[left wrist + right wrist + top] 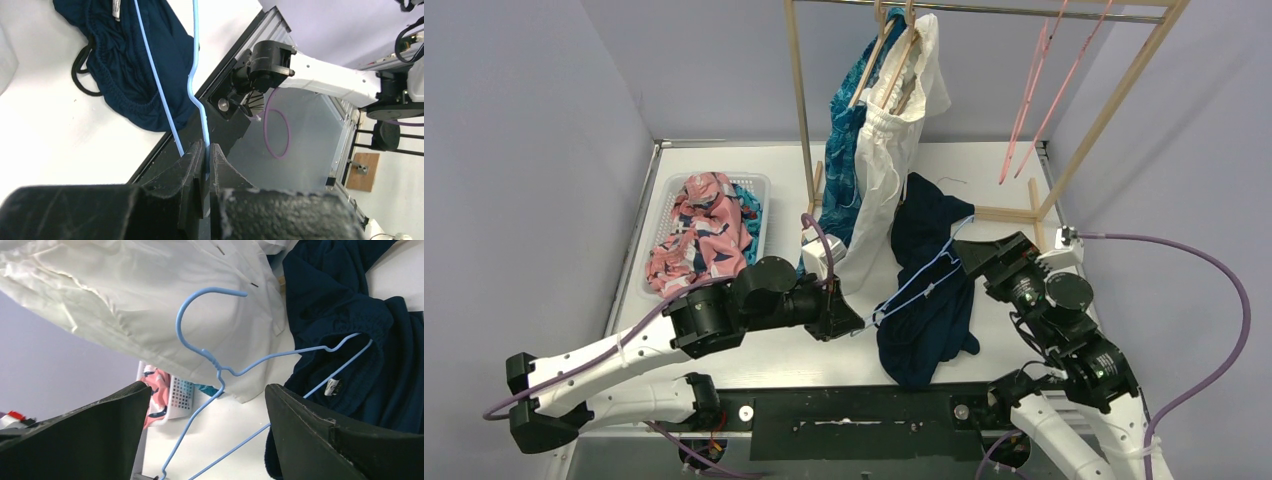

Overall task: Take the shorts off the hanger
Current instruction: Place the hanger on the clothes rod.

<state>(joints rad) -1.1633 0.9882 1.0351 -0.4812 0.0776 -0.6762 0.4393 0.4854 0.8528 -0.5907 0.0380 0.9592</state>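
The plain navy shorts (929, 300) lie crumpled on the white table, and one end of a light-blue wire hanger (924, 275) runs into their waistband (350, 347). My left gripper (849, 320) is shut on the hanger's near corner; in the left wrist view the wire (192, 75) is pinched between the jaws (206, 146), with the navy shorts (130, 65) beyond. My right gripper (972, 258) stands wide open beside the hanger's hook (200, 315), holding nothing (207, 386). White drawstring shorts (894, 150) and blue leaf-pattern shorts (849, 140) hang from wooden hangers on the rack.
A white basket (759, 185) at the left holds pink-and-navy floral shorts (704, 230) and a teal pair. The wooden rack (799, 100) stands at the back, with two pink hangers (1034, 90) on its rail. The white shorts (150, 300) hang close to the right gripper.
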